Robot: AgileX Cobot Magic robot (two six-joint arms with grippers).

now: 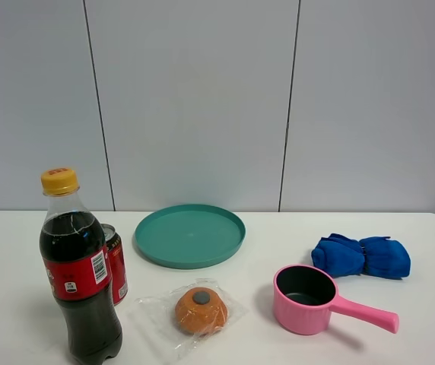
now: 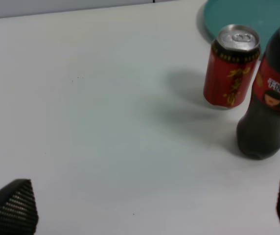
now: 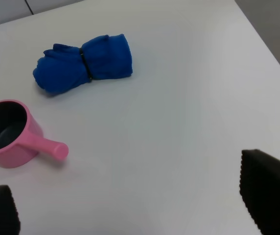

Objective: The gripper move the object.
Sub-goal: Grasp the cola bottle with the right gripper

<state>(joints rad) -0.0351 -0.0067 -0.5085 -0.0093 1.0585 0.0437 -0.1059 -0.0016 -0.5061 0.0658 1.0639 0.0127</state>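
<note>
The cola bottle (image 1: 79, 274) stands upright at the front left of the white table, with a yellow cap and a red label. It also shows in the left wrist view (image 2: 271, 103), right beside the red drink can (image 2: 230, 67). My left gripper (image 2: 150, 205) is open and empty, some way off from the bottle, with only its black fingertips (image 2: 12, 205) showing. My right gripper (image 3: 130, 205) is open and empty above bare table, away from the bottle. Neither arm shows in the exterior high view.
A red can (image 1: 115, 262) stands just behind the bottle. A teal plate (image 1: 190, 234) lies at the back middle. A wrapped bun (image 1: 200, 309) lies at the front middle. A pink pot (image 1: 309, 299) with its handle and a rolled blue cloth (image 1: 360, 256) are on the right.
</note>
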